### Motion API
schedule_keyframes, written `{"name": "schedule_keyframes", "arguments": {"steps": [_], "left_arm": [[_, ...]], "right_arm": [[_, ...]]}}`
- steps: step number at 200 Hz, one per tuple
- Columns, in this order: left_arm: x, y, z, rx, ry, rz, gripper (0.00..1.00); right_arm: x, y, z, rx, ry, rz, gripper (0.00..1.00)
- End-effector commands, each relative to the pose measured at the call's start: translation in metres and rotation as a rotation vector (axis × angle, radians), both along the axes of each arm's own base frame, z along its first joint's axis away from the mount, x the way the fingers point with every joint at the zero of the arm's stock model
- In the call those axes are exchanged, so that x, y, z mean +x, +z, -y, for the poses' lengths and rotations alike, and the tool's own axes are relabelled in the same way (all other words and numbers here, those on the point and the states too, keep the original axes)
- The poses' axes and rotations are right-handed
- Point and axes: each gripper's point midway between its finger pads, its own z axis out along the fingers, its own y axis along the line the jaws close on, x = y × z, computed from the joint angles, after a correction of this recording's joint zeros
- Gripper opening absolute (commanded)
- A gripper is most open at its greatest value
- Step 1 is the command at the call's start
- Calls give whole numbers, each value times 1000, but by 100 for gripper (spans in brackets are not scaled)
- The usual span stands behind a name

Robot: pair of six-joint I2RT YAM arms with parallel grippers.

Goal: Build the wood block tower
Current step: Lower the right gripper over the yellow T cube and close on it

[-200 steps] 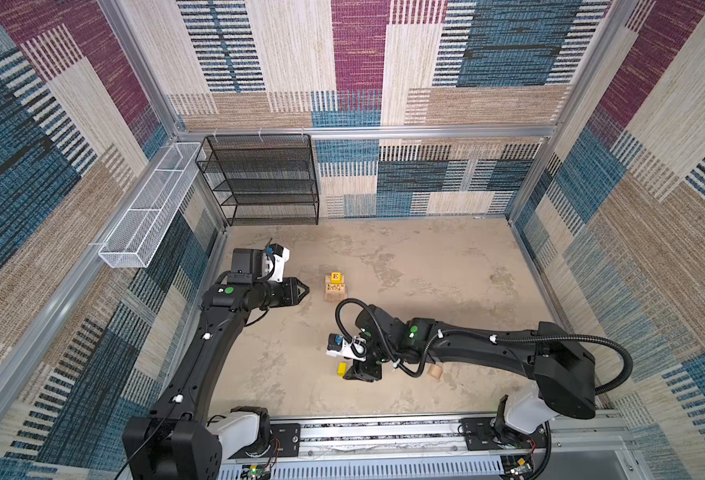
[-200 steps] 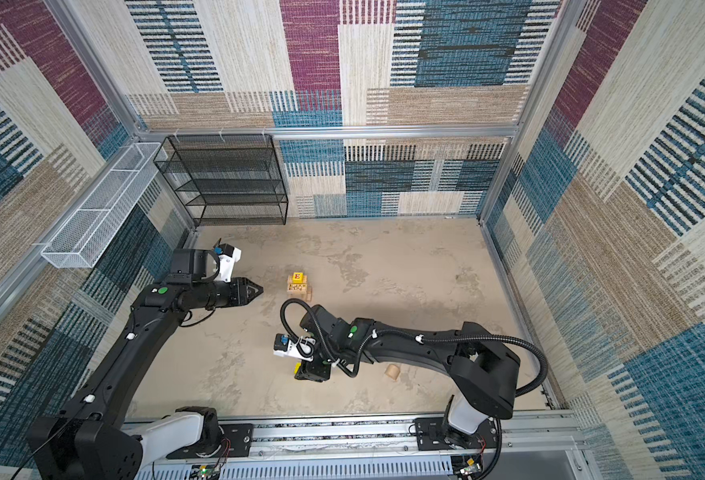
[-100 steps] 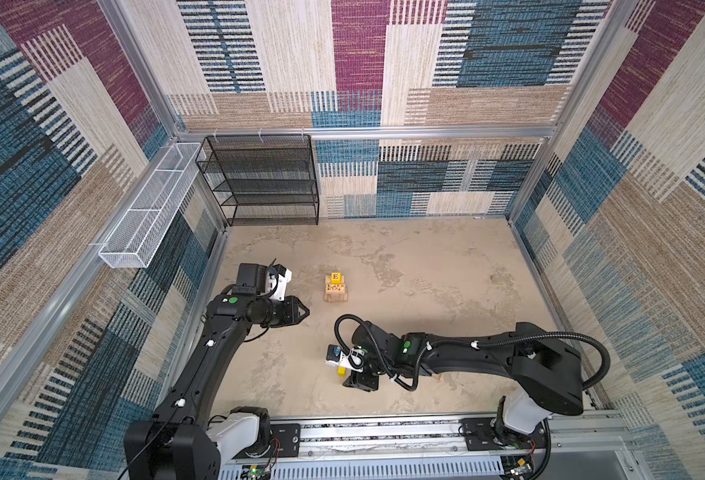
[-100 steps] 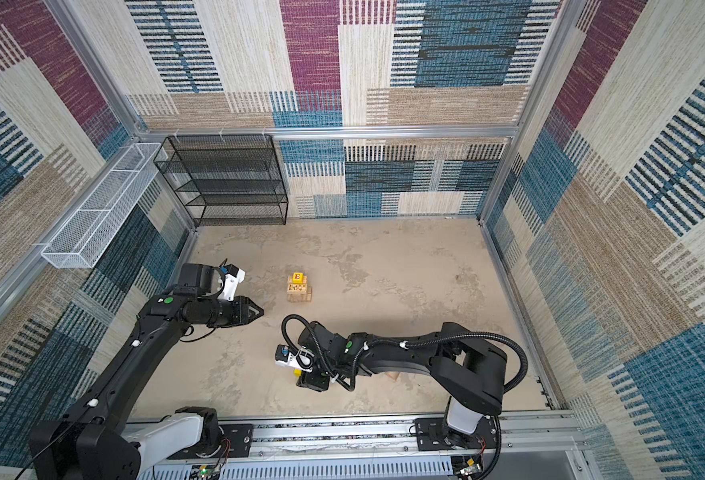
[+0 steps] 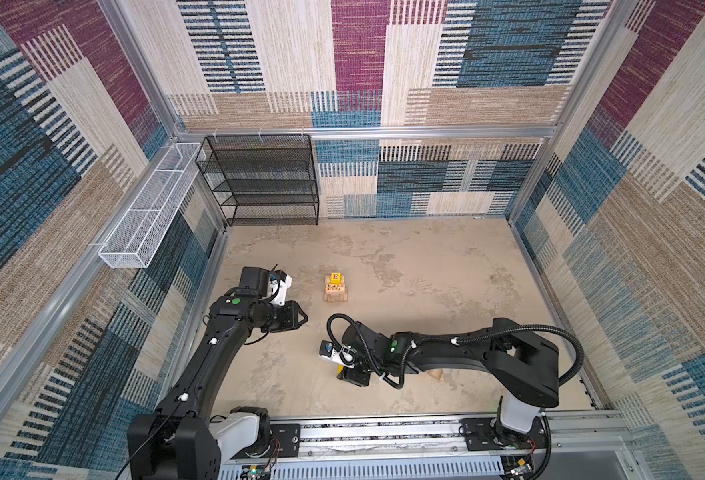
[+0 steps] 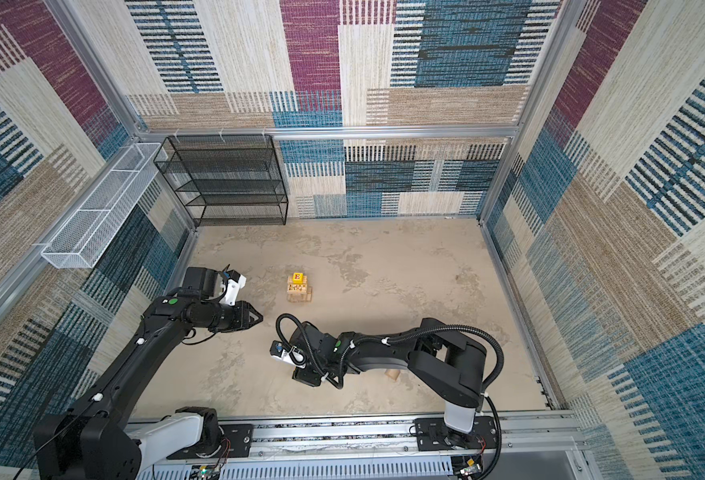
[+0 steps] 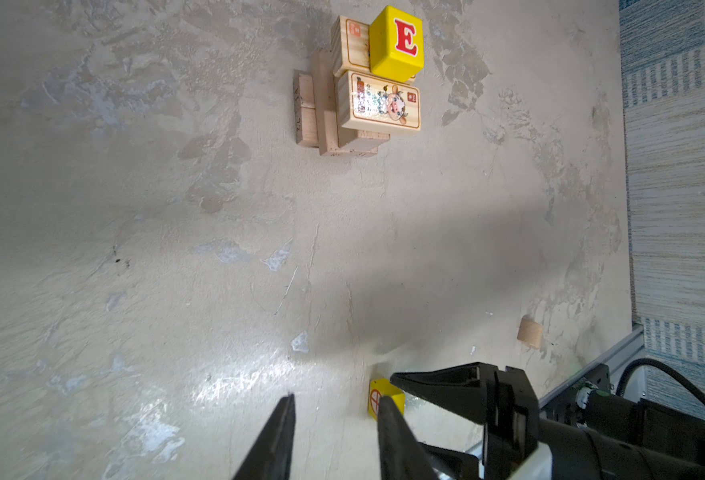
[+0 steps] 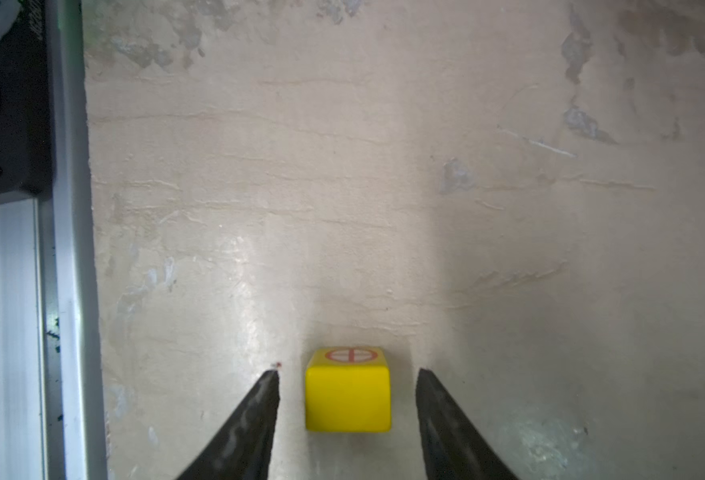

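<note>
Jaws of right gripper [image 8: 347,370] stand spread either side of yellow cube [image 8: 347,395] on floor [image 8: 342,166], not touching it; its circle-marked face points away from wrist. Left gripper [image 7: 335,398], parted and empty, hovers nearby. Tower [image 5: 336,287] stands farther back, oblongs laid crosswise, E cube [image 7: 396,43] uppermost, letter up.

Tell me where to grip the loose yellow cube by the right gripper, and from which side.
Grip the yellow cube on its two flat, parallel side faces, coming in along the line of the right gripper. In the right wrist view it sits flat on the table, squared between the open fingers with a gap each side, so closing should probably seat both evenly.
</note>
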Motion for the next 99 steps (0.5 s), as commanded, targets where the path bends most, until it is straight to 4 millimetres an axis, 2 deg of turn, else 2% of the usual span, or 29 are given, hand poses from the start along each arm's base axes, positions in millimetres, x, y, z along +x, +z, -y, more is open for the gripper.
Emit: {"name": "schedule_keyframes", "arguments": {"steps": [1, 56, 99], "left_arm": [[3, -1, -1, 15, -16, 18, 37], [4, -2, -2, 19, -9, 19, 37], [5, -2, 1, 3, -23, 14, 37]], "right_arm": [[3, 6, -7, 34, -24, -2, 52], [0, -1, -3, -3, -42, -44, 38], [-3, 6, 5, -8, -98, -82, 29]]}}
